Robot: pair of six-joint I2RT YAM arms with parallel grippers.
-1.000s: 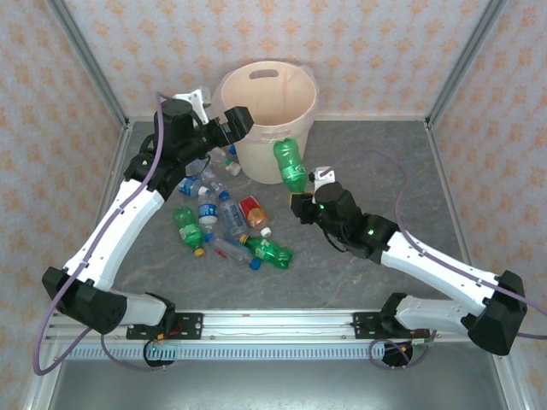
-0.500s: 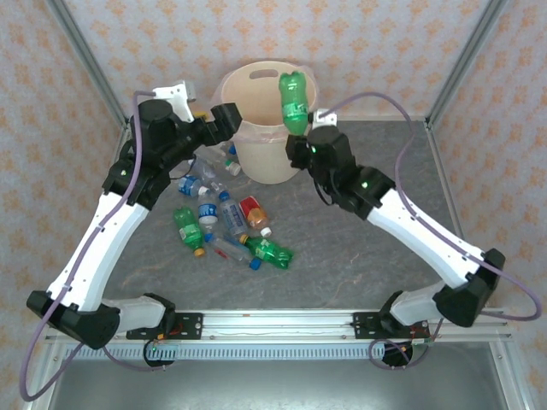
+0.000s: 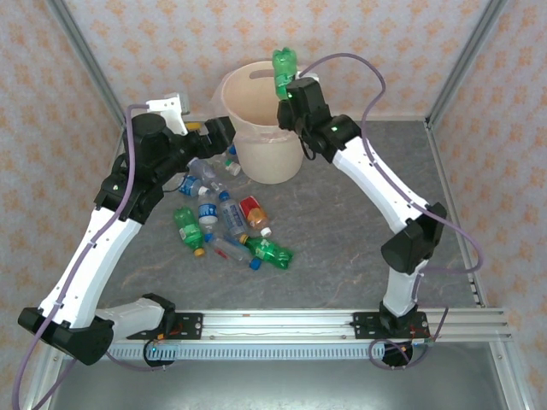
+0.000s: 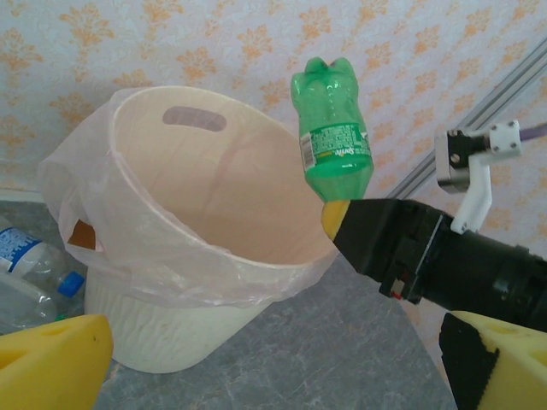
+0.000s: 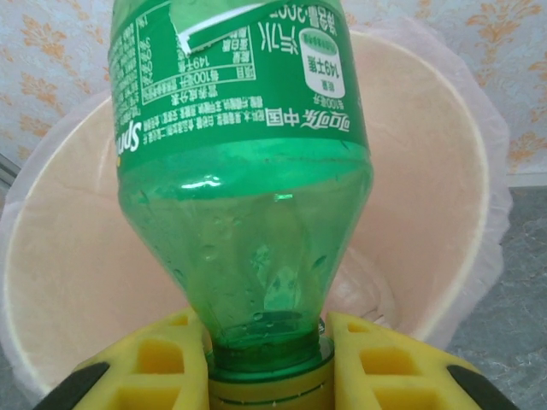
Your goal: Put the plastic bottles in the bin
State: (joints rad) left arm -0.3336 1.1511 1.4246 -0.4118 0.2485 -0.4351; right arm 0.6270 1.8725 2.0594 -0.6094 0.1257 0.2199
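Green bottle (image 3: pixel 285 68) | clamped neck-down in right end effector (image 5: pixel 267 363) | above bin (image 3: pixel 265 158)

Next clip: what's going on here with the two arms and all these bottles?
The right gripper is shut on the neck of a green Sprite bottle, holding it cap down and base up over the cream bin, not yet released. The left gripper is open and empty, beside the bin's left side. A cluster of other bottles lies on the table in front of the bin, waiting to be picked up.
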